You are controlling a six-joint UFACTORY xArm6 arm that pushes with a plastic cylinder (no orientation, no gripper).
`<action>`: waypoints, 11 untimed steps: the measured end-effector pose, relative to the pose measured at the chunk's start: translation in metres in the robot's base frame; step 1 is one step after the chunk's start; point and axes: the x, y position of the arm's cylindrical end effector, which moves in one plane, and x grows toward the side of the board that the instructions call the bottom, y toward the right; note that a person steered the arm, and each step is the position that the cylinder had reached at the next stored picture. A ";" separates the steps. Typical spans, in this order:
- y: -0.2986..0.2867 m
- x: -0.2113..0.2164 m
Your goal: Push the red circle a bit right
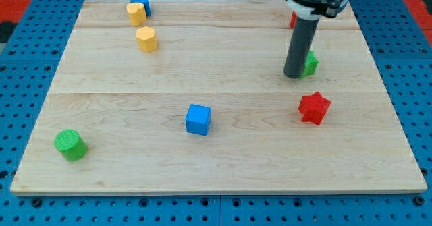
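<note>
Red circle block [292, 20]: we see only a thin red sliver of it, at the view's top right of the pale wooden board [202, 64], peeking out on the view's left of our dark rod. So little shows that we cannot tell its outline, its long axis or which way it faces.

Our rod stands upright, coming down from the view's top edge. Our tip [294, 76] rests on the board below the red sliver in the view, carrying nothing and clasping nothing. A green block [311, 63] sits just beside the rod on the view's right, partly hidden; whether they touch we cannot tell. A red star-shaped block [314, 108] lies near the tip, toward the view's bottom right.

Well apart are a blue cube [198, 119] and a green cylinder [70, 144].
</note>
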 end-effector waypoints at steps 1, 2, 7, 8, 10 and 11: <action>-0.033 -0.016; -0.037 -0.066; 0.045 -0.163; 0.054 -0.161; 0.084 -0.173; 0.074 -0.167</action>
